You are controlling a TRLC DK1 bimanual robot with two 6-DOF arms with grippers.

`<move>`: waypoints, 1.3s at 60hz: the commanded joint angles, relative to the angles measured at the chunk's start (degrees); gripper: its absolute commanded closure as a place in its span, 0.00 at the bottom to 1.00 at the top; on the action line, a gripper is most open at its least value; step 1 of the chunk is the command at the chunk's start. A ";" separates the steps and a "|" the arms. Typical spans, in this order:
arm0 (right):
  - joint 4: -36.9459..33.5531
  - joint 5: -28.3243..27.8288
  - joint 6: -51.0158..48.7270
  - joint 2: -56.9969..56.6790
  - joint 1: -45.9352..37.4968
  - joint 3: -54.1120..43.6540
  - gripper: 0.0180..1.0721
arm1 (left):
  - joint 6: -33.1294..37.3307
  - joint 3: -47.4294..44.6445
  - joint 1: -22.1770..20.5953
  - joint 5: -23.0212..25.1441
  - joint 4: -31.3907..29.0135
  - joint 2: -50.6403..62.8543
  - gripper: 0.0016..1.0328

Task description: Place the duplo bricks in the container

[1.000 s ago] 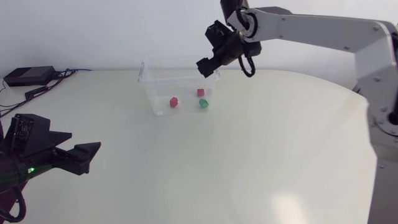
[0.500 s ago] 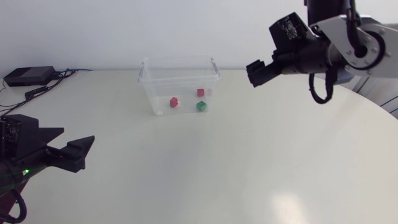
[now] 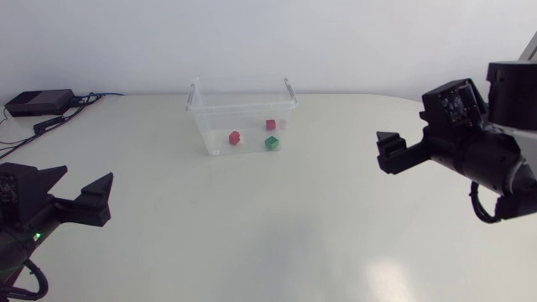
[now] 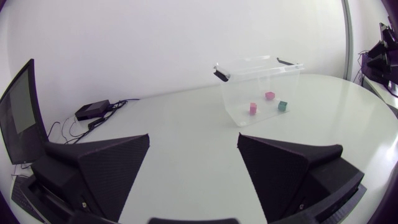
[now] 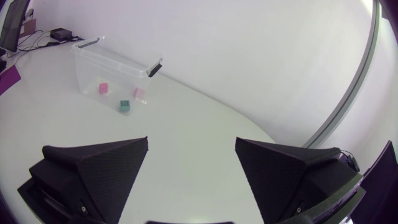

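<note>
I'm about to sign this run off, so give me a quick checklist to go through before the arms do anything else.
1. Left tool open and holding nothing: ok.
2. Right tool open and holding nothing: ok.
3. Both tools well apart from the container: ok.
4. Red brick, pink brick and green brick inside the container: ok.
5. Container upright on the table: ok.
</note>
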 commanded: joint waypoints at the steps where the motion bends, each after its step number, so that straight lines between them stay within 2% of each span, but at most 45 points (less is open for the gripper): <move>1: 1.47 1.07 -1.33 -3.71 -0.68 -3.50 0.04 | -0.68 -1.91 0.47 -0.46 1.86 -0.38 0.04; 13: 1.82 1.16 -4.32 -9.69 -4.20 -7.98 0.04 | -0.68 -3.22 0.56 -0.90 4.06 -1.26 0.04; 27: 3.49 -1.83 -6.34 -15.66 -10.44 -10.35 0.04 | -0.59 -4.01 1.26 -1.16 5.11 -2.84 0.04; 42: 7.27 -1.86 -8.46 -24.19 -10.72 -16.40 0.04 | -0.54 -5.63 1.96 -1.24 8.17 -3.35 0.04; 78: 7.05 -9.61 7.60 -42.08 -15.97 -30.50 0.04 | -6.89 -12.04 0.73 0.71 5.44 -17.12 0.05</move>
